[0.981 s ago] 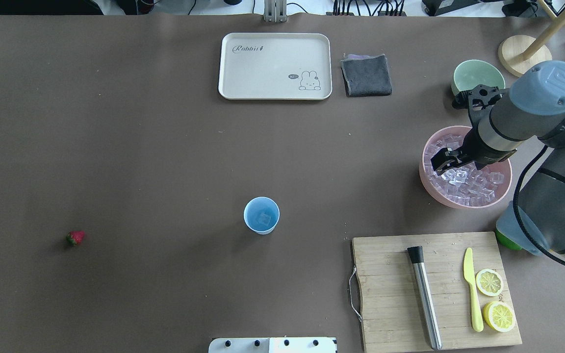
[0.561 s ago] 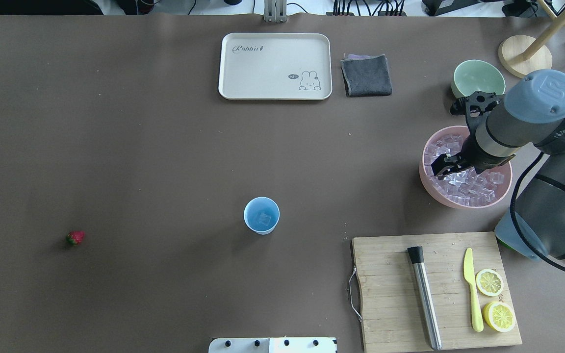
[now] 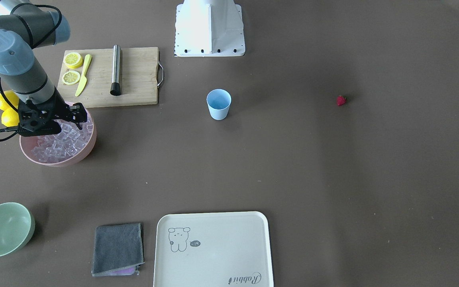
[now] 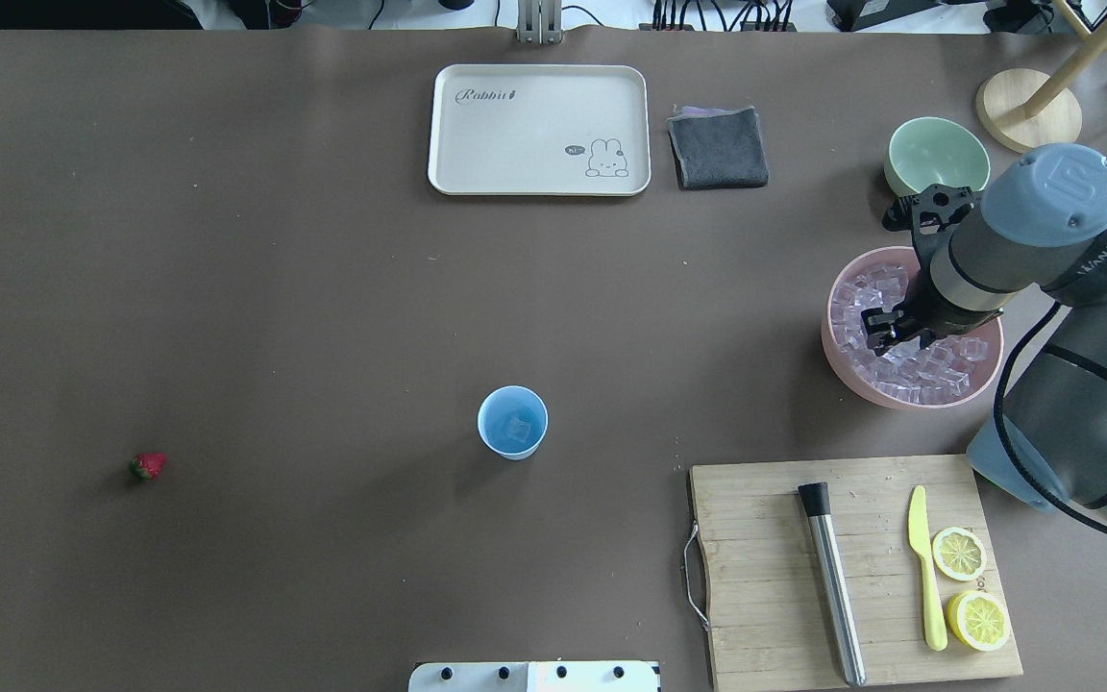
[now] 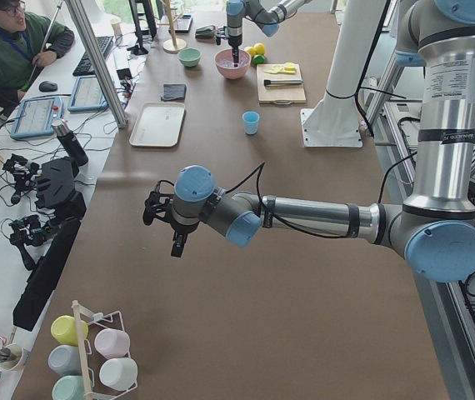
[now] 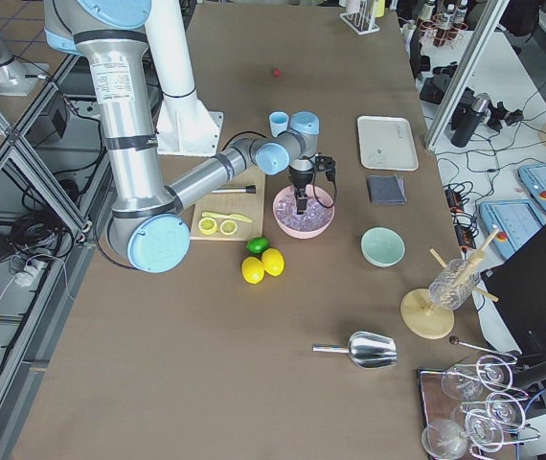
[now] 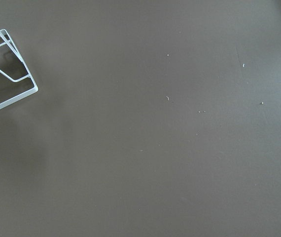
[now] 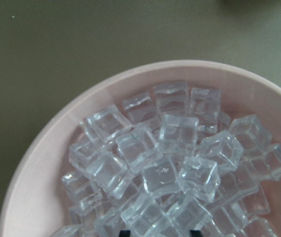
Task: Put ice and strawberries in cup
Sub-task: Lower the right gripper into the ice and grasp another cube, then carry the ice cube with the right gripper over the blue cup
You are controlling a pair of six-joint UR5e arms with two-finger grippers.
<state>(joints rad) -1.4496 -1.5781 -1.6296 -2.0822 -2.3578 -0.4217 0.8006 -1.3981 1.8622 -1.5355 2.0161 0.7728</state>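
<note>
Already one ice cube (image 4: 516, 428) is in the cup (image 3: 218, 104); the strawberry (image 4: 148, 466) lies far left on the bench (image 4: 323, 288). The right gripper (image 4: 883, 330) dips, jaws apart, into the pink bowl (image 4: 851, 380); whether the left gripper (image 5: 177, 243) is spread or closed cannot be told.

ice (image 8: 165, 170): clear, glassy, glossy
pink bowl (image 8: 44, 168): smooth plastic, semi-matt
cup (image 4: 489, 432): smooth blue plastic
table cover (image 4: 275, 288): brown, matt
board (image 4: 765, 577): wood, visible grain
rod (image 4: 837, 596): brushed metal, blk tip
towel (image 4: 718, 147): grey cloth, soft
</note>
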